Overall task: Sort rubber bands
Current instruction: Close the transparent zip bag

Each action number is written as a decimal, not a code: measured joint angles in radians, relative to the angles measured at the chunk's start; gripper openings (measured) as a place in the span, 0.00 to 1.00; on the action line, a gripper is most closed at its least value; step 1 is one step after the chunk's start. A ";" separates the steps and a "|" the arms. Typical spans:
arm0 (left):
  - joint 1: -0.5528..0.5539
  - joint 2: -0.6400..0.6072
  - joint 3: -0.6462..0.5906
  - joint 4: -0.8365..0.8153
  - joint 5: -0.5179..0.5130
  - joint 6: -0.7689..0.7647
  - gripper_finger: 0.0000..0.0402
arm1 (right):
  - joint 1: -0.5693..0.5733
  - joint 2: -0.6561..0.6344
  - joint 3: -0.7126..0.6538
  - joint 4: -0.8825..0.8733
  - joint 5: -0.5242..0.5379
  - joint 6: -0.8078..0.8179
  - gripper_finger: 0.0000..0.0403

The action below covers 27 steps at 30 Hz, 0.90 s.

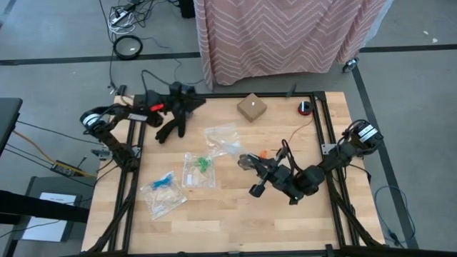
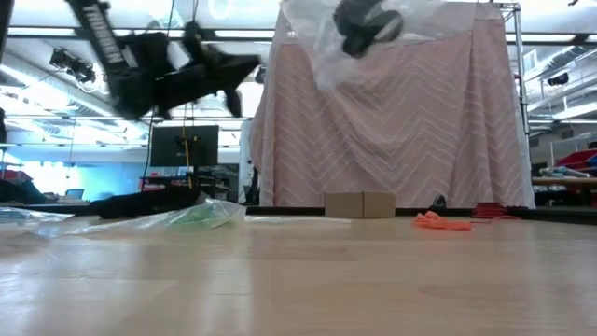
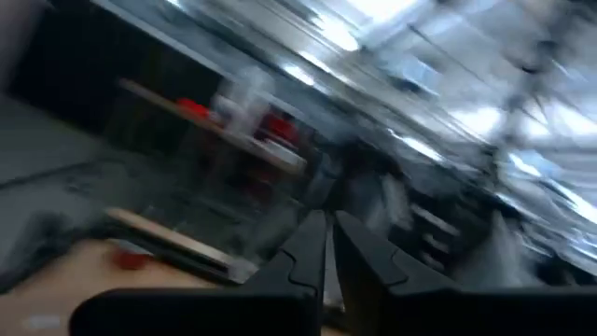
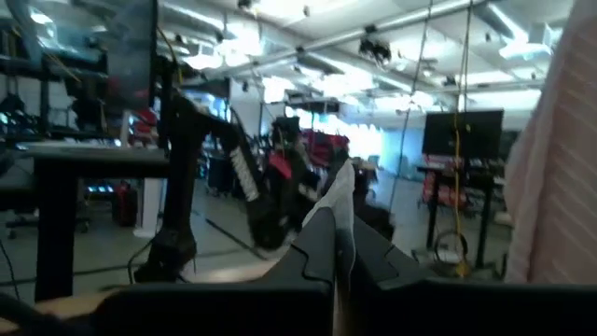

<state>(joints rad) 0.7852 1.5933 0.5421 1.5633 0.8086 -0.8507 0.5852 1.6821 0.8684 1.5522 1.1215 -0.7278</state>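
Observation:
My right gripper (image 1: 246, 160) is up above the middle of the table, shut on a clear plastic bag (image 1: 225, 139) that hangs below it in the low view (image 2: 326, 51). Orange rubber bands (image 2: 443, 221) lie loose on the table beside it (image 1: 263, 153). Two more clear bags lie flat, one with green rubber bands (image 1: 200, 165) and one with blue rubber bands (image 1: 163, 184). My left gripper (image 1: 170, 132) hovers high near the far left corner. In the blurred left wrist view its fingers (image 3: 308, 252) stand together, and nothing shows between them. My right gripper pinches an edge of the clear bag (image 4: 341, 191) between its two fingers. The fingers come roughly level from the table's right side. The bag hangs slack from the fingertips, clear of the table.
A small cardboard box (image 1: 251, 107) and a red object (image 1: 305, 108) sit near the table's far edge. A striped cloth (image 2: 392, 121) hangs behind the table. The near half of the wooden top (image 1: 235, 221) is mostly bare, with the bag of blue rubber bands on its left.

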 joint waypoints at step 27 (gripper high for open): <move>-0.213 -0.177 -0.082 0.009 0.052 0.174 0.25 | -0.311 -0.059 -0.124 0.001 -0.554 0.462 0.00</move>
<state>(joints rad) 0.5726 1.4167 0.4603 1.5718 0.8603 -0.6770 0.2744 1.6230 0.7444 1.5536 0.5671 -0.2656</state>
